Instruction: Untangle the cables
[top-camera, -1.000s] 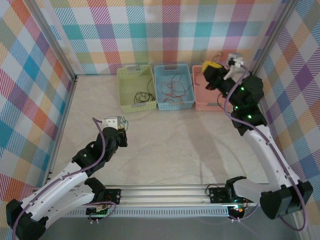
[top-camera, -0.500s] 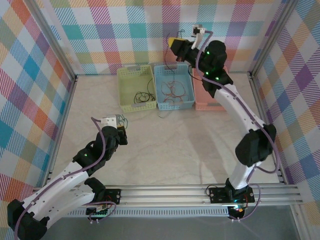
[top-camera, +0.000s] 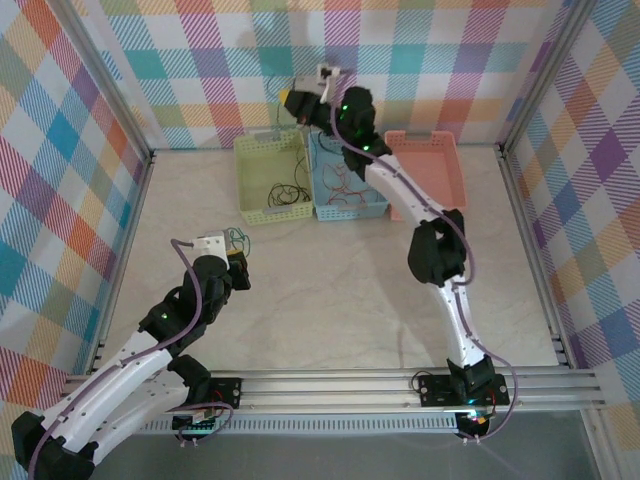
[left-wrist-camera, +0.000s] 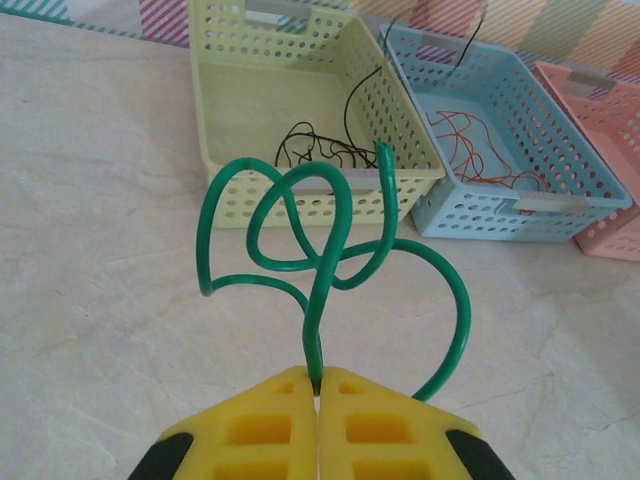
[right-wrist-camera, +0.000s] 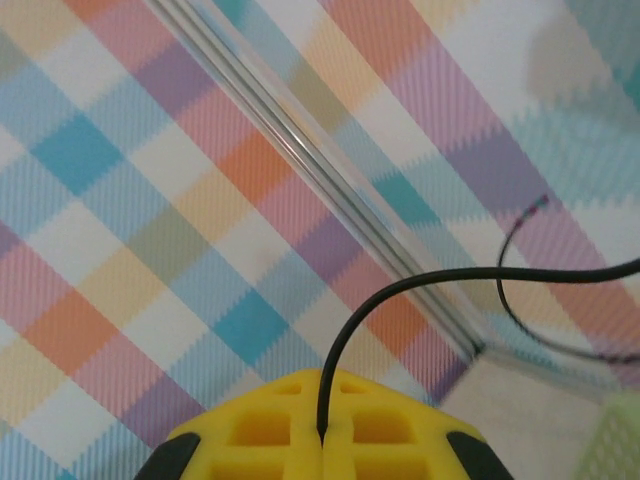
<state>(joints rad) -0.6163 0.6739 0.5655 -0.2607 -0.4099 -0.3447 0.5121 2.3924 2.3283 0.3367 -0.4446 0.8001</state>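
Note:
My left gripper (top-camera: 239, 256) (left-wrist-camera: 318, 384) is shut on a looped green cable (left-wrist-camera: 330, 250) (top-camera: 236, 237), held well above the table in front of the baskets. High against the back wall, above the yellow-green basket (top-camera: 245, 182) (left-wrist-camera: 215, 110), my right gripper (top-camera: 293, 101) (right-wrist-camera: 322, 430) is shut on a thin black cable (right-wrist-camera: 420, 285) that arcs away to the right. More black cables (top-camera: 285, 193) (left-wrist-camera: 320, 155) lie coiled in that basket. Red cables (top-camera: 345, 180) (left-wrist-camera: 480, 150) lie in the blue basket (top-camera: 350, 210) (left-wrist-camera: 520, 215).
A pink basket (top-camera: 430, 165) (left-wrist-camera: 610, 120) stands right of the blue one, with the right arm stretched over it. Checked walls close in the back and both sides. A metal rail (top-camera: 340, 385) runs along the near edge.
The right arm has swung left from above the pink basket to above the yellow-green one, carrying the black cable. My left gripper has shifted slightly with the green cable.

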